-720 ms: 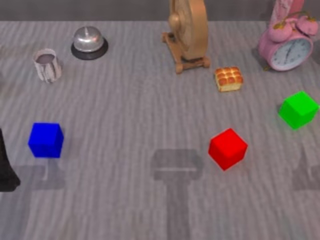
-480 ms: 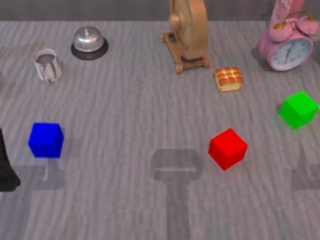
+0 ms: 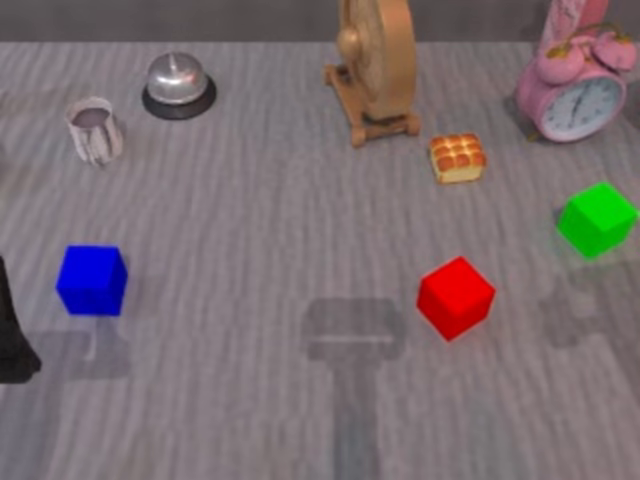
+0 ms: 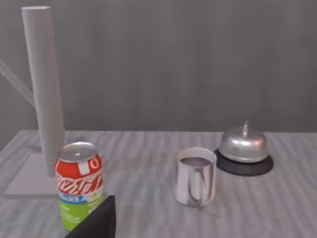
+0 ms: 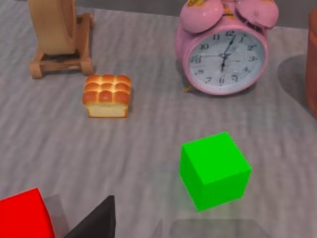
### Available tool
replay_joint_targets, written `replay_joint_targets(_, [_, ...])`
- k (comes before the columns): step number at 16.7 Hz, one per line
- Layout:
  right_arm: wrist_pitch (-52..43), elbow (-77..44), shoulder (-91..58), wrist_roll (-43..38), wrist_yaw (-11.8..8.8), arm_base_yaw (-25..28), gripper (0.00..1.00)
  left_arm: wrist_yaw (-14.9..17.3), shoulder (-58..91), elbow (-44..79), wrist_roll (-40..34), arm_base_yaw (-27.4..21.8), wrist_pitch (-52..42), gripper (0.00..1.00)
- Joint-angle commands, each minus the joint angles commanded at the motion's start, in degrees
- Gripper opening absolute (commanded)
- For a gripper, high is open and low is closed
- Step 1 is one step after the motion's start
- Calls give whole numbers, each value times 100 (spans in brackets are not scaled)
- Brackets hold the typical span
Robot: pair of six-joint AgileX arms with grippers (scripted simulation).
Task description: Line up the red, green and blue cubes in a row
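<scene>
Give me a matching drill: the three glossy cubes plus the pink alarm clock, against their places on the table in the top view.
Things:
1. glossy red cube
2. glossy green cube
3. glossy blue cube
4. pink twin-bell alarm clock

Places:
A. far right corner at the back
B. left side, near the front
C. right edge, in front of the clock
D. right of centre, nearer the front than the bread loaf

Pairs: 1-D, 2-C, 3-B, 4-A

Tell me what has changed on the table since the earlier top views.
Only a shadow moved: the dark patch at the table's right edge shifted up and left, now just below the green cube. The red cube, blue cube and the clutter behind them stayed put. Nothing was grasped or released.
</scene>
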State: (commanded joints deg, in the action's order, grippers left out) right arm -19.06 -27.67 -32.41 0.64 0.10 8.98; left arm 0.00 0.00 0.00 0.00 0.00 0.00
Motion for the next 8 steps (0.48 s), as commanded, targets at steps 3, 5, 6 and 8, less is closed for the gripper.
replay_joint_targets(3, [-1004,-1375,-1818,61,-10,464,100,0,0,0,0,0,0,100])
replay_joint_targets(5, [-1696,-2319,-3073,104,-16,783,100,0,0,0,0,0,0,100])
replay_joint_targets(6, [-2037,-2789,-3694,124,-19,939,100,0,0,0,0,0,0,100])
replay_joint_targets(8, [-2688,-3703,-4894,162,-21,1239,100,0,0,0,0,0,0,100])
